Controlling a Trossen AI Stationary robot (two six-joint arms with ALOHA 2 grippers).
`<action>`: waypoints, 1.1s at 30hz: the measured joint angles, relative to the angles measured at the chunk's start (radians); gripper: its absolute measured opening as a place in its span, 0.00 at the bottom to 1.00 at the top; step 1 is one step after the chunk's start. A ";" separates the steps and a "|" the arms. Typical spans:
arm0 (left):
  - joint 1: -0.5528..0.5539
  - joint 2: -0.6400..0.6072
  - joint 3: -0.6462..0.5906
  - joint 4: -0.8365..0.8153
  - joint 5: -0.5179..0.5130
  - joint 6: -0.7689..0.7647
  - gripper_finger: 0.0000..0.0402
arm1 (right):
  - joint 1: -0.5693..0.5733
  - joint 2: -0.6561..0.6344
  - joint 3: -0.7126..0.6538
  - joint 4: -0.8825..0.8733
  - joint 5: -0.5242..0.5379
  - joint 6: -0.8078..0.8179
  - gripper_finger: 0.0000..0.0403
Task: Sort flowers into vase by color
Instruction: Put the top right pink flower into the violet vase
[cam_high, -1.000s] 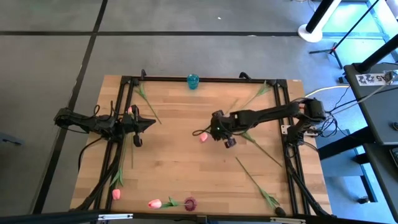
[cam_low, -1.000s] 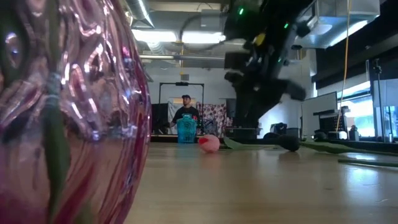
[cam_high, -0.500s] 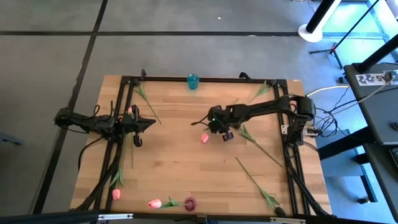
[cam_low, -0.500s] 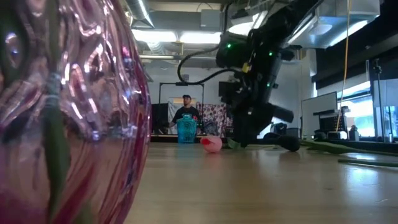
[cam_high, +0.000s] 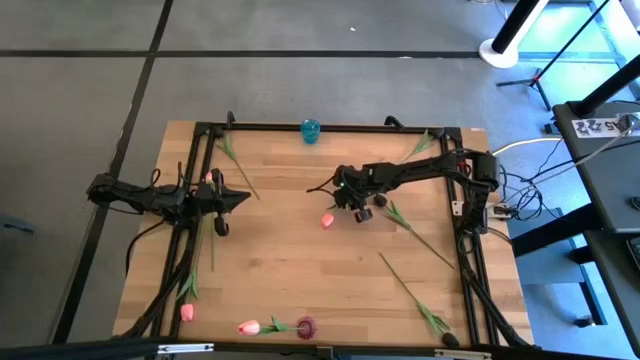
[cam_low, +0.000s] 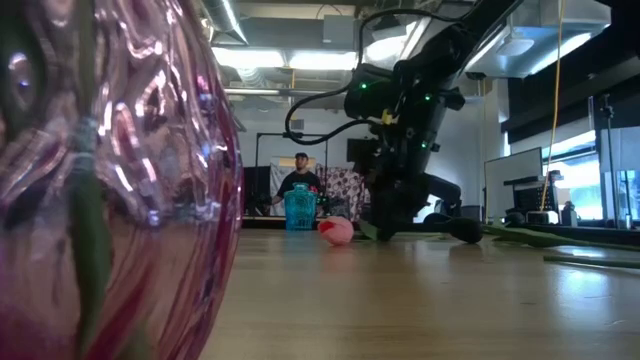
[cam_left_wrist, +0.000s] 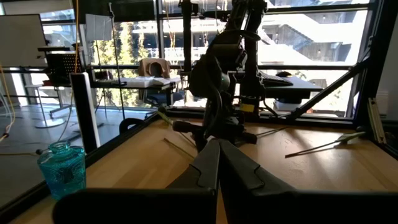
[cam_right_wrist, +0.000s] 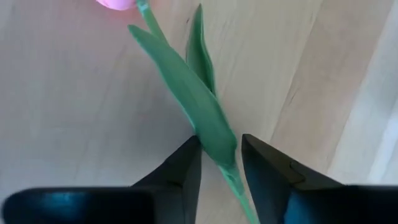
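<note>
Straddling the green stem of a pink-headed tulip-like flower (cam_right_wrist: 205, 118) lying on the wooden table (cam_high: 300, 270), the right gripper (cam_right_wrist: 219, 163) stands narrowly open, fingers flanking it without evident contact; left gripper (cam_left_wrist: 217, 163) closed, empty.

1. The worktop (cam_high: 300, 270) carries flowers spread over it.
2. The right tool (cam_high: 345, 203) is near the middle of the worktop, above the stem of one flower (cam_high: 327, 220); its fingers (cam_right_wrist: 186, 165) stand on both sides of the leaf.
3. The left tool (cam_high: 243, 198) waits at the left side.
4. A small vase (cam_high: 311, 129) stands at the far edge.
5. Another vase (cam_high: 306, 326) stands at the near edge, with two flowers (cam_high: 248, 327) to its left.
</note>
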 joint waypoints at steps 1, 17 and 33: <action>0.000 0.000 0.000 0.000 0.000 0.000 0.01 | 0.001 0.000 0.000 0.000 0.001 0.000 0.26; 0.000 0.000 0.000 0.000 0.000 0.000 0.01 | 0.088 -0.067 0.099 0.017 0.056 0.111 0.02; 0.000 0.000 0.000 0.000 0.000 0.000 0.01 | 0.400 -0.377 0.195 0.579 -0.152 0.423 0.01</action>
